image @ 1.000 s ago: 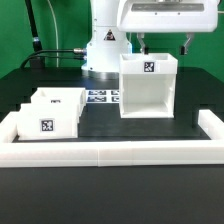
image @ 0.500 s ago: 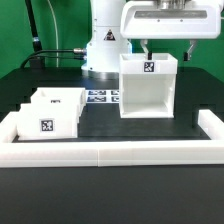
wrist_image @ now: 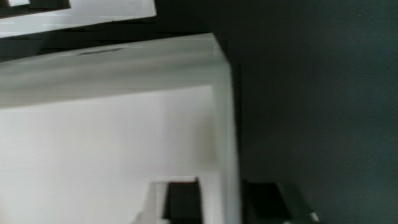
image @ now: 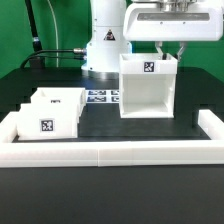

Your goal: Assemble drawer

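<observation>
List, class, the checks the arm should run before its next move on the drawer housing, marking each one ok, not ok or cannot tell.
1. Housing stands upright on the table: ok.
2. Jaws closing: ok.
3. Jaws positioned above the housing's top edge, on the exterior view's right: ok.
4. Fingers lie one on either side of a housing wall, by the wrist view: ok.
5. Fingers touching that wall: cannot tell.
6. Two small trays sit apart from the housing, away from the jaws: ok.
</observation>
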`<state>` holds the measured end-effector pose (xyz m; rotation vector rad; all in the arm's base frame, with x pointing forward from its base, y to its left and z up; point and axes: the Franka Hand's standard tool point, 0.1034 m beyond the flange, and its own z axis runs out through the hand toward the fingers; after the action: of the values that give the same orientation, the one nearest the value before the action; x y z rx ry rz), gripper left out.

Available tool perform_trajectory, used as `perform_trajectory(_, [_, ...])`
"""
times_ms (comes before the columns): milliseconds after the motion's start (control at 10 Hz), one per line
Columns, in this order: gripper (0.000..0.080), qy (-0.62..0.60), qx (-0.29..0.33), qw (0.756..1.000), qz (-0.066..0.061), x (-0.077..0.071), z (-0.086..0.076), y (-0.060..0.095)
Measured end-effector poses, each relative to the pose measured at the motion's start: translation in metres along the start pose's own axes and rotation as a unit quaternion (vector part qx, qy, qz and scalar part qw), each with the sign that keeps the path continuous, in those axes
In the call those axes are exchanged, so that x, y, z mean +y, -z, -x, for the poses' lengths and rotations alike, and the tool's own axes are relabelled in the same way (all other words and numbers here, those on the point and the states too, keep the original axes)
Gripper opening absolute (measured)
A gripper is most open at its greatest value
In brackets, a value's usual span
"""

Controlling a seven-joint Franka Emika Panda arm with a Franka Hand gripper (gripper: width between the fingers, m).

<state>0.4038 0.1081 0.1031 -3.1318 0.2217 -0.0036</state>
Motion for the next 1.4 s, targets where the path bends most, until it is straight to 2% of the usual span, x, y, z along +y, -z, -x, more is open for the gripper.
perform_trajectory(700, [0.0038, 0.011, 0.001, 1.000, -0.001, 0.001, -0.002, 0.000])
perform_trajectory(900, [0.0038, 0.032, 0.006, 0.999, -0.010, 0.004, -0.027, 0.006])
perform_trajectory(1100, [0.0038, 0.045, 0.010, 0.999, -0.020, 0.004, -0.056, 0.000])
perform_trajectory(1400, [0.0038, 0.053, 0.036, 0.997, -0.030, -0.001, -0.097, 0.000])
